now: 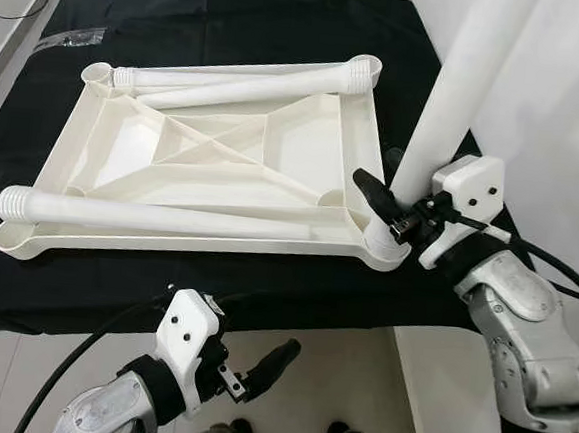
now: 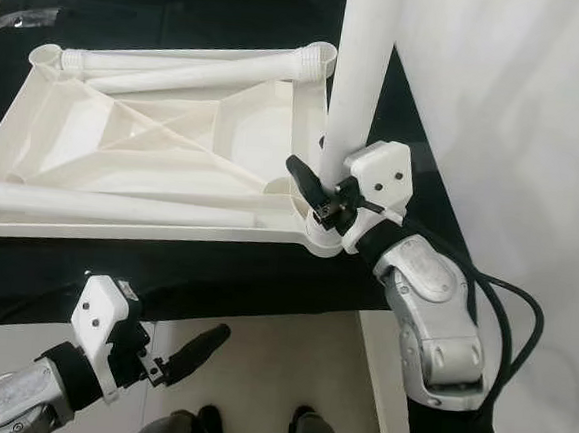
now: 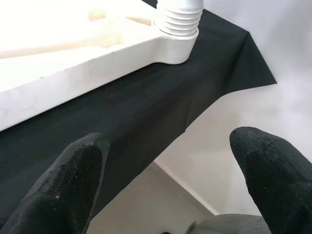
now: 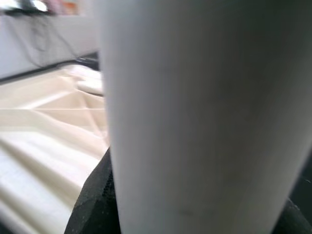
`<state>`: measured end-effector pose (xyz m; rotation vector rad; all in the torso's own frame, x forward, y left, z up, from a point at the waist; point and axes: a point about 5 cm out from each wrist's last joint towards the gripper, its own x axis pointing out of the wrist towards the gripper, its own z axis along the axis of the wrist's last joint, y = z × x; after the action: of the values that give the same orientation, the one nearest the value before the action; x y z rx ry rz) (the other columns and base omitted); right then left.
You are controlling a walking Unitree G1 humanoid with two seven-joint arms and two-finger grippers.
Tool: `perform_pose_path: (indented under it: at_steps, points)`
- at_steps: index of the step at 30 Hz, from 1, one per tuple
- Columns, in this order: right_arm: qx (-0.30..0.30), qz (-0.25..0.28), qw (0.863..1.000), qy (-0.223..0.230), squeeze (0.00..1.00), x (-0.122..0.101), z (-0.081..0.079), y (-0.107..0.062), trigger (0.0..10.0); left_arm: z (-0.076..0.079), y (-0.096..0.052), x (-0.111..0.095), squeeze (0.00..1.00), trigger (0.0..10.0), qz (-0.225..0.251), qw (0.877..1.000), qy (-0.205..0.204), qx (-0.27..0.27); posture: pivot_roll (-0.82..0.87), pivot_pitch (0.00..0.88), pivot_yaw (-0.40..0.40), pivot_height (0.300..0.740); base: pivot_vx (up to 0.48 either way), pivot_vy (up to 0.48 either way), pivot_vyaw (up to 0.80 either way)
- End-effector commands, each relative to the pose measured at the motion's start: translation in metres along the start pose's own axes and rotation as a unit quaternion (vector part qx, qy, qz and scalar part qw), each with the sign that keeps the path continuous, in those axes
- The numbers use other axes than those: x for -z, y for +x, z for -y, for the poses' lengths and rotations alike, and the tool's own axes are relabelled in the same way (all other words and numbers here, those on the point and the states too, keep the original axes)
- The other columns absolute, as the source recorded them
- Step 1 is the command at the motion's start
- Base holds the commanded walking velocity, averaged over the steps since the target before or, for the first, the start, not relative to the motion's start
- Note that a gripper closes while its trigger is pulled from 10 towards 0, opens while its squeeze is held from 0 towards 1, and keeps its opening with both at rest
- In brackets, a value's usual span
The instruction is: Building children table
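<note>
Right end effector (image 1: 389, 206) clamps the upright leg (image 1: 461, 80) into the tabletop (image 1: 215, 145) corner socket; left end effector (image 1: 257, 372) idles open below it.

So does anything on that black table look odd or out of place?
Only that the white tabletop lies upside down with three loose legs lying across it. The right hand grips the one upright leg at the near right corner. Nothing looks broken.

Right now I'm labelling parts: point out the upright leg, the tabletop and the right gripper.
upright leg (image 1: 449, 99), left eye view, mid shaft.
tabletop (image 1: 305, 143), left eye view, ribbed underside.
right gripper (image 1: 395, 213), left eye view, between fingertips.
</note>
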<state>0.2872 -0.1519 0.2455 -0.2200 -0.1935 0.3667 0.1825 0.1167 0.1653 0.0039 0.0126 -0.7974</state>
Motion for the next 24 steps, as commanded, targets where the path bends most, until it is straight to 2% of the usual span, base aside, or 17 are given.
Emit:
perform_pose_path:
  at_steps: [1, 2, 3, 5, 9, 18, 19, 20, 21, 22, 23, 24]
  points:
    - [0.103, -0.218, 0.970, -0.009, 0.00, 0.069, 0.019, -0.017, 10.0, -0.001, -0.004, 0.005, 0.00, 10.0, -0.015, 1.000, 0.002, -0.003, 0.01, 0.303, 0.084, 0.740, 0.000, 0.000, 0.00]
    - [0.159, -0.235, 0.959, 0.005, 0.00, 0.069, 0.017, -0.024, 10.0, -0.002, -0.004, 0.006, 0.00, 10.0, -0.015, 1.000, 0.003, -0.003, 0.00, 0.298, 0.083, 0.740, 0.000, 0.000, 0.00]
    - [0.185, -0.233, 0.954, 0.034, 0.00, 0.066, 0.009, -0.028, 10.0, -0.002, -0.004, 0.006, 0.00, 10.0, -0.015, 1.000, 0.003, -0.003, 0.00, 0.298, 0.084, 0.740, 0.000, 0.000, 0.00]
    - [0.190, -0.218, 0.955, 0.070, 0.00, 0.061, -0.001, -0.030, 10.0, -0.003, -0.004, 0.006, 0.00, 10.0, -0.014, 1.000, 0.002, -0.003, 0.00, 0.298, 0.084, 0.740, 0.000, 0.000, 0.00]
    - [0.200, -0.209, 0.955, 0.067, 0.00, 0.070, -0.002, -0.025, 10.0, -0.004, -0.002, 0.008, 0.00, 10.0, -0.016, 1.000, 0.006, -0.001, 0.01, 0.282, 0.092, 0.740, 0.000, 0.000, 0.00]
    - [0.187, -0.201, 0.959, 0.070, 0.00, 0.071, -0.009, -0.018, 10.0, -0.009, -0.001, 0.010, 0.00, 10.0, -0.017, 1.000, 0.011, -0.010, 0.01, 0.261, 0.095, 0.740, 0.000, 0.000, 0.00]
    - [0.177, -0.194, 0.962, 0.073, 0.58, 0.069, -0.010, -0.017, 10.0, -0.010, -0.001, 0.011, 0.00, 10.0, -0.017, 1.000, 0.011, -0.010, 0.01, 0.259, 0.095, 0.740, 0.000, 0.000, 0.00]
    - [0.177, -0.194, 0.962, 0.073, 0.58, 0.069, -0.010, -0.017, 10.0, -0.010, -0.001, 0.011, 0.00, 10.0, -0.017, 1.000, 0.011, -0.010, 0.01, 0.259, 0.095, 0.740, 0.000, 0.000, 0.00]
    - [0.173, -0.182, 0.965, 0.075, 1.00, 0.065, -0.010, -0.015, 10.0, -0.011, -0.001, 0.011, 0.00, 10.0, -0.017, 1.000, 0.011, -0.011, 0.01, 0.259, 0.095, 0.740, 0.000, 0.000, 0.00]
    - [0.143, -0.155, 0.974, 0.082, 1.00, 0.057, -0.010, -0.009, 10.0, -0.011, 0.000, 0.011, 0.00, 10.0, -0.017, 1.000, 0.012, -0.011, 0.01, 0.253, 0.096, 0.740, 0.000, 0.000, 0.00]
    - [0.143, -0.155, 0.974, 0.082, 1.00, 0.057, -0.010, -0.009, 10.0, -0.011, 0.000, 0.011, 0.00, 10.0, -0.017, 1.000, 0.012, -0.011, 0.01, 0.253, 0.096, 0.740, 0.000, 0.000, 0.00]
    - [0.109, -0.116, 0.983, 0.087, 1.00, 0.045, -0.007, -0.002, 10.0, -0.012, 0.000, 0.011, 0.00, 10.0, -0.016, 1.000, 0.014, -0.012, 0.01, 0.251, 0.098, 0.740, 0.000, 0.000, 0.00]
